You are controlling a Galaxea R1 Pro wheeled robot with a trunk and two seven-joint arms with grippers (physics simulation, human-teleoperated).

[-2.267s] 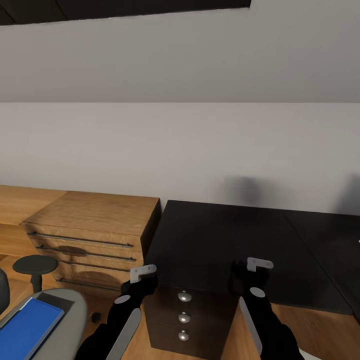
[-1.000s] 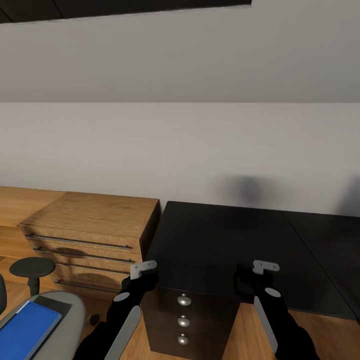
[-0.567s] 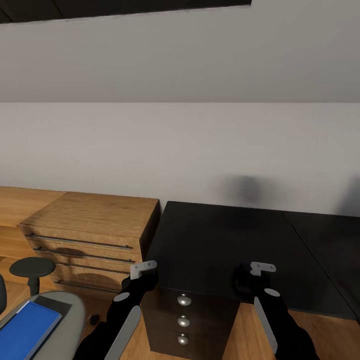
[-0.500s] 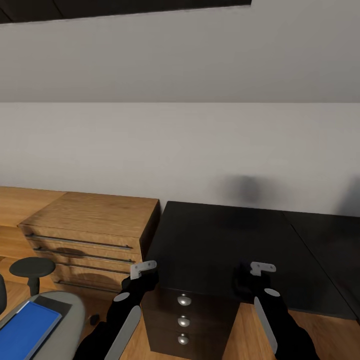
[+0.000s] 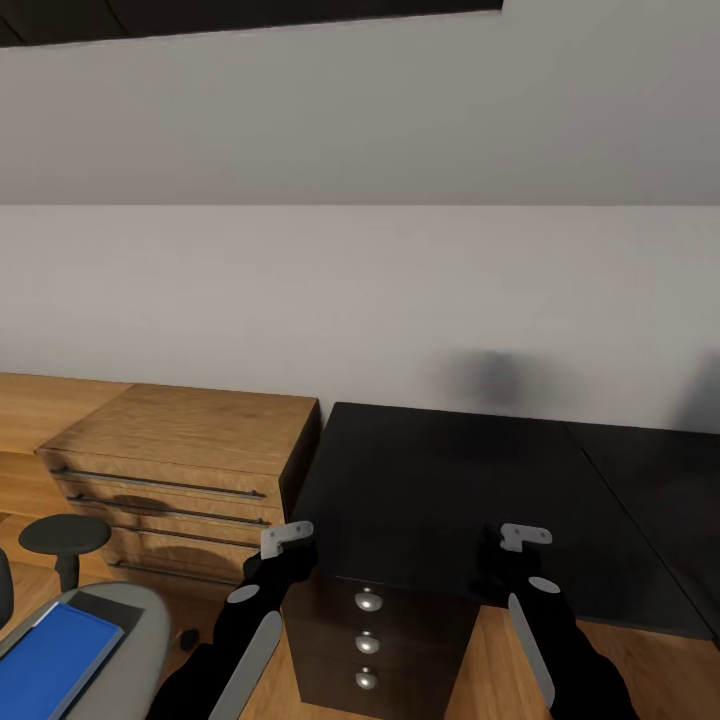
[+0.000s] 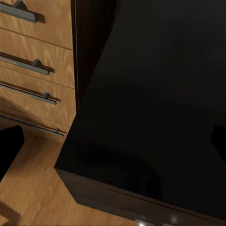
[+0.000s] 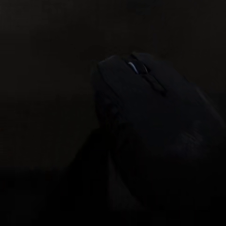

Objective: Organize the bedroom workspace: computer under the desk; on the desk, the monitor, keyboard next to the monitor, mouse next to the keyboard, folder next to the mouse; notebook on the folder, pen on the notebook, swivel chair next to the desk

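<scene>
Right gripper (image 5: 497, 562) is hovering over the glossy black counter (image 5: 450, 480) — grip state unclear — with the small black rounded mouse (image 7: 150, 122) beneath; a loose hold is risking a slide off the near edge.

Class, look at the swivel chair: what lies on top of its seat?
A blue folder lies flat on the grey chair seat. Part of the folder runs off the head view's edge, so anything lying on that part cannot be seen.

Home bedroom-office: black desk (image 5: 440, 480), wooden dresser (image 5: 190, 450), sloped ceiling (image 5: 350, 110).
</scene>
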